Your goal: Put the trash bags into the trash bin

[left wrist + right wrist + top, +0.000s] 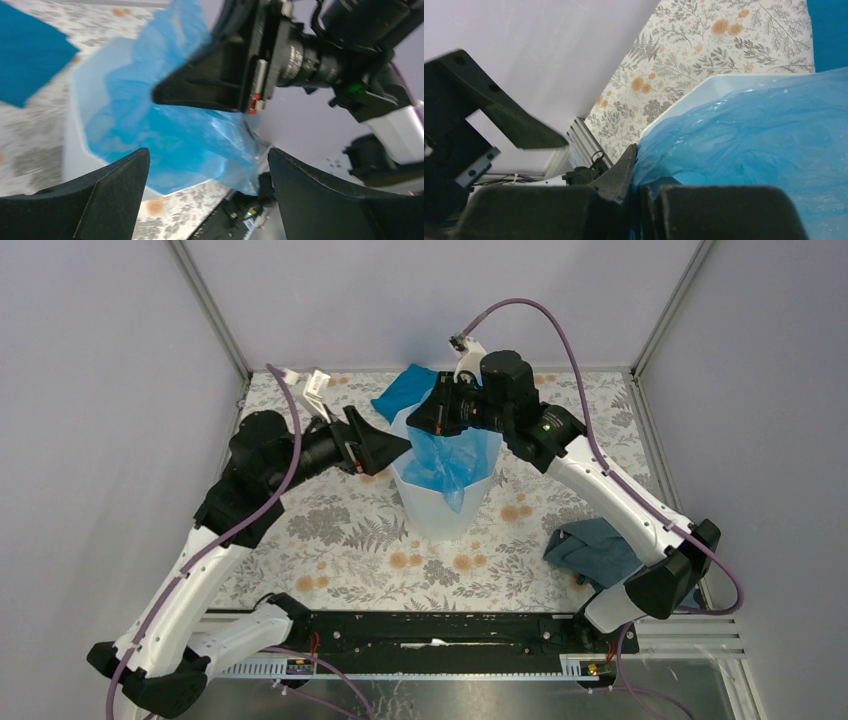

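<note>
One trash bag (455, 462), seemingly gripped — right end effector (639, 197)

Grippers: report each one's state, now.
Left gripper: open, holding nothing.
Right gripper: shut on the trash bag.

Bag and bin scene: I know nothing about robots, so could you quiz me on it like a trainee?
1. True or false: the left pincer stands open.
2. The right pincer pinches: A) the bag, B) a cup, C) nothing.
3. How many cloths lie on the table?
Key: 1 true; 2 A; 3 two.
</note>
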`<state>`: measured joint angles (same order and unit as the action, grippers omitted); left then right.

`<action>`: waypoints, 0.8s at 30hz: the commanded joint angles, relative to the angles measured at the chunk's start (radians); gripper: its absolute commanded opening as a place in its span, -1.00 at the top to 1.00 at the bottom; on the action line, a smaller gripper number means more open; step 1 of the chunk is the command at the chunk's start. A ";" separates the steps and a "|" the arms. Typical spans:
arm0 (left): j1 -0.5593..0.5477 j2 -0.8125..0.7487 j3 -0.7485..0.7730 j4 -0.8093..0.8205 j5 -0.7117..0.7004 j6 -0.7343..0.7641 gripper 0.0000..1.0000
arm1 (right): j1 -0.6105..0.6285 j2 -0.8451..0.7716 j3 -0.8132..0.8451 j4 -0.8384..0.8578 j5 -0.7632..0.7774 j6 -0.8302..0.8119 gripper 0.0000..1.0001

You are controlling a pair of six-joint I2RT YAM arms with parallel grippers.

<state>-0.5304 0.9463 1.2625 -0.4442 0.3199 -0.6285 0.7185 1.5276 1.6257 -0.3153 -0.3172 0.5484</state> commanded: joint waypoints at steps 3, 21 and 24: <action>-0.141 0.045 -0.056 0.198 0.069 -0.082 -0.80 | 0.007 -0.051 -0.021 0.088 0.028 0.058 0.83; -0.178 0.146 -0.041 0.229 -0.024 -0.133 0.43 | 0.007 -0.059 -0.056 0.104 0.001 0.077 0.82; -0.177 0.157 -0.023 0.194 -0.039 -0.120 0.87 | 0.007 -0.055 -0.050 0.104 -0.024 0.082 0.71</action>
<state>-0.7052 1.0882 1.2083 -0.2821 0.3008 -0.7544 0.7185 1.5059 1.5661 -0.2535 -0.3084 0.6201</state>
